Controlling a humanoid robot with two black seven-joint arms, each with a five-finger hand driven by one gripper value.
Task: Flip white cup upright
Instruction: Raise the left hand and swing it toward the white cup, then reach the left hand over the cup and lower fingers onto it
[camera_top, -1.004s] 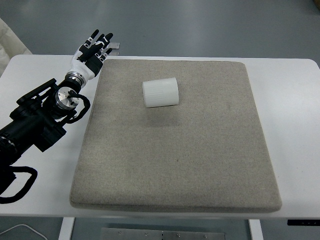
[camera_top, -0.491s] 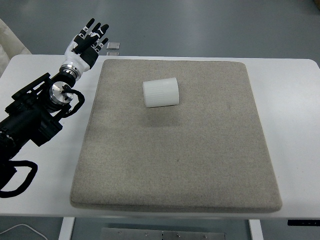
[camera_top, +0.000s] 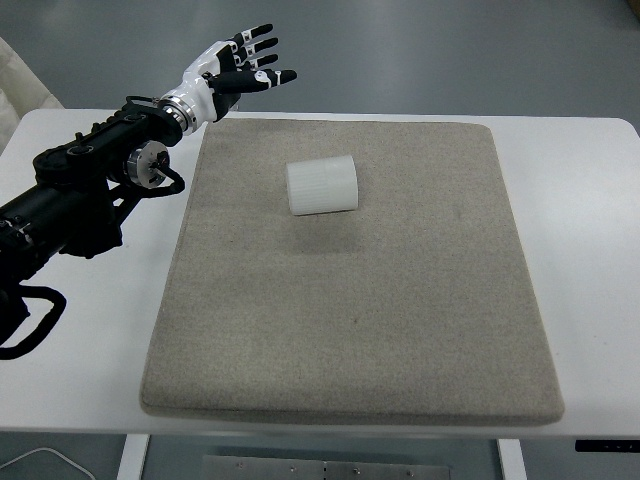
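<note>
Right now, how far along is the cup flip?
Done: nothing yet. The white cup lies on its side on the grey mat, untouched. In hand: the left hand is raised beyond the mat's far-left corner, fingers spread, holding nothing, off to the cup's far left. Left: reach the cup, grasp it, turn it upright and set it down. The right arm is out of view.

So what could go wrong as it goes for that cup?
The white cup lies on its side on the grey mat, so a nudge from the left hand might roll it away. The fingers are spread and not yet near the cup; a poor grip could let it slip mid-flip.
</note>
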